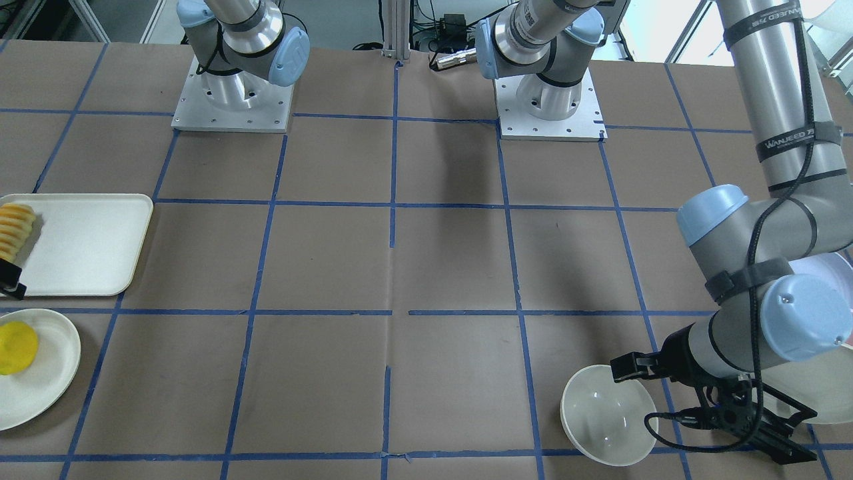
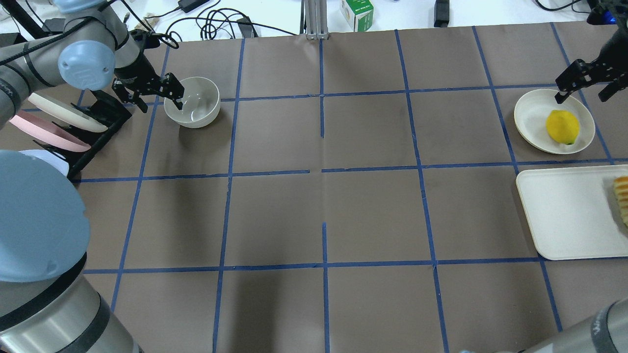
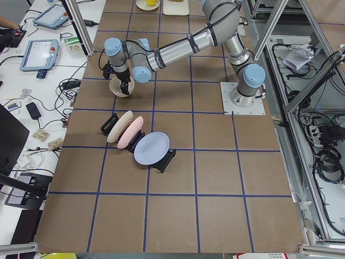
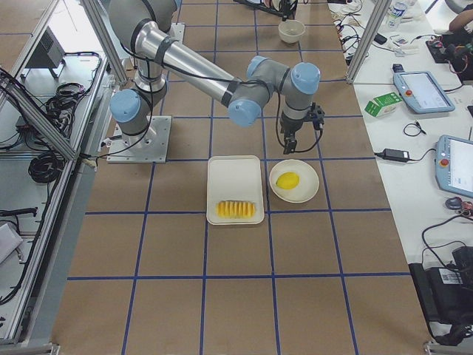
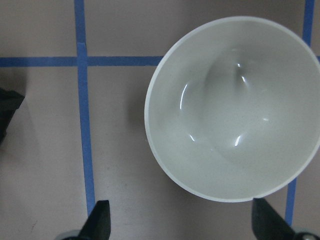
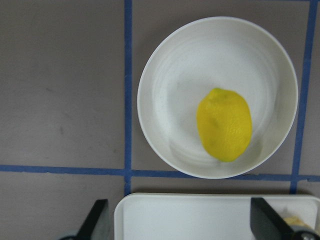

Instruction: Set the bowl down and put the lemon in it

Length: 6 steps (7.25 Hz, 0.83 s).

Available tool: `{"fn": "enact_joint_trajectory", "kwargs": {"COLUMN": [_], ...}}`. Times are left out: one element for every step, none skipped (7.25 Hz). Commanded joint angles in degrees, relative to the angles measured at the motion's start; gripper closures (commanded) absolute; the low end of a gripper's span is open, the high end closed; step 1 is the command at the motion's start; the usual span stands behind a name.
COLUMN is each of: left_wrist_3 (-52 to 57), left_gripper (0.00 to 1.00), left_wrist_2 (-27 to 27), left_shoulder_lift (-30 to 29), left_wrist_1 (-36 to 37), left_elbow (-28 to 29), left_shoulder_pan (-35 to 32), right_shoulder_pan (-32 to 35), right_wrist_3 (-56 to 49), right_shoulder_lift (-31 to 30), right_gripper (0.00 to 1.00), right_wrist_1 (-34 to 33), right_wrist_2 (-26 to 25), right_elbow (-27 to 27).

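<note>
My left gripper (image 5: 182, 222) has its fingers apart and empty, just beside the bowl (image 5: 232, 107), which stands upright on the table (image 2: 324, 206). My right gripper (image 6: 182, 220), fingers also apart, hovers near the plate (image 6: 170, 90) where the lemon (image 6: 224, 125) lies off centre. I judge the lemon pick is next: I centre over it, straddle its narrow width, descend, then close gently, since smooth skin may slip.
</note>
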Motion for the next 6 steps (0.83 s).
{"fn": "enact_joint_trajectory", "kwargs": {"left_wrist_3": [-0.3, -0.4, -1.1, -1.1, -1.4, -2.0], "left_gripper": [0.00, 0.00, 0.00, 0.03, 0.12, 0.18], "left_wrist_2": [-0.1, -0.2, -0.1, -0.2, -0.3, -0.4], "left_shoulder_lift": [-1.6, -2.5, -3.7, -4.4, -5.4, -5.6], "left_wrist_1": [3.5, 3.6, 3.6, 3.6, 3.6, 5.5], "left_elbow": [-2.4, -2.2, -0.6, 0.7, 1.3, 1.3], "left_shoulder_pan": [0.1, 0.7, 0.8, 0.8, 0.8, 0.8], "right_shoulder_pan": [-0.7, -0.7, -0.7, -0.9, -1.9, -2.8], "right_wrist_3": [-5.7, -8.1, -8.4, -8.4, -8.6, -9.0], "right_shoulder_lift": [6.2, 7.8, 8.7, 9.5, 10.2, 11.0], "right_gripper": [0.00, 0.00, 0.00, 0.00, 0.00, 0.00], "right_wrist_1": [-8.7, -11.3, -11.6, -11.6, -11.6, -11.6], "right_wrist_2": [-0.2, -0.3, -0.4, -1.0, -2.5, -2.4], "right_elbow": [0.0, 0.1, 0.0, 0.0, 0.3, 0.3]}}
